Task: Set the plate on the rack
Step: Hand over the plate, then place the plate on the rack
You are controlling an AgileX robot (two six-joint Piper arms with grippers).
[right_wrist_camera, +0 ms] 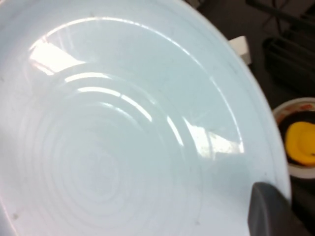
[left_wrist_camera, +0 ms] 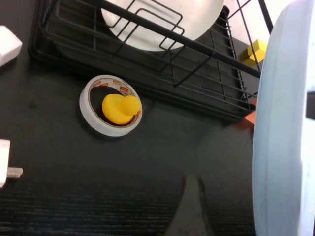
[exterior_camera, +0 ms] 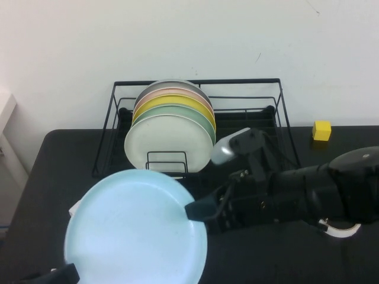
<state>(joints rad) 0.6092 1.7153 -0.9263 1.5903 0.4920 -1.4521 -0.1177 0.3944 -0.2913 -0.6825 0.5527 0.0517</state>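
The light sky-blue plate (exterior_camera: pixel 136 228) hangs tilted above the table in front of the black wire rack (exterior_camera: pixel 279 112). My right gripper (exterior_camera: pixel 198 212) is shut on the plate's right rim, and one dark finger (right_wrist_camera: pixel 273 211) lies over that rim in the right wrist view. My left gripper (exterior_camera: pixel 62 274) sits at the plate's lower left edge and is open. In the left wrist view the plate (left_wrist_camera: pixel 283 137) shows edge-on, with a gap between it and the one visible finger (left_wrist_camera: pixel 193 209); the other finger is hidden behind the plate.
Several plates (exterior_camera: pixel 172 127) stand in the rack's left half. A white tape roll (left_wrist_camera: pixel 93 120) with a yellow duck (left_wrist_camera: pixel 119 108) inside lies under the plate, in front of the rack. A yellow cube (exterior_camera: pixel 321 130) sits far right. White plug pieces (left_wrist_camera: pixel 4 167) lie left.
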